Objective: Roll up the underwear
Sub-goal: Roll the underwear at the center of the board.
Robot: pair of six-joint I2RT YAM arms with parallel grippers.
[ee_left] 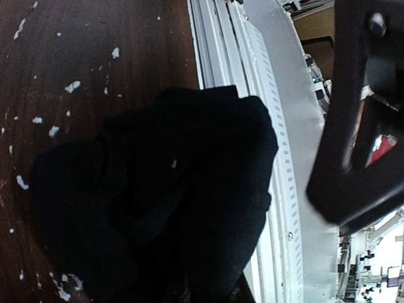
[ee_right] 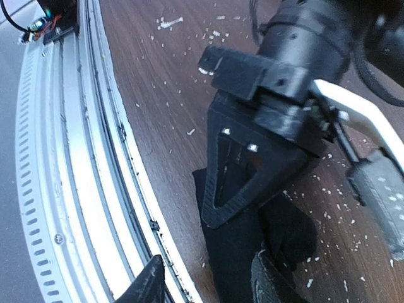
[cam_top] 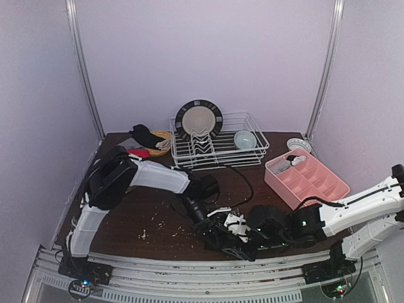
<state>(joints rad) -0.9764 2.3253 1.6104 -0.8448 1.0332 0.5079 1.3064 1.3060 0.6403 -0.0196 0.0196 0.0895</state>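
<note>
Looking over the table (cam_top: 139,208), I see its near rail (ee_right: 63,158), my left gripper (ee_right: 214,211) pinched closed on the black underwear (ee_left: 158,202) (bunched at the near edge), my right gripper (ee_right: 208,281) beside it with jaws apart, and white crumbs (ee_left: 72,85) around

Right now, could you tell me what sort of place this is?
Likely a robot test booth mimicking household chores: bare lilac walls, a dish rack, a pink compartment tray, underwear on one table.
</note>
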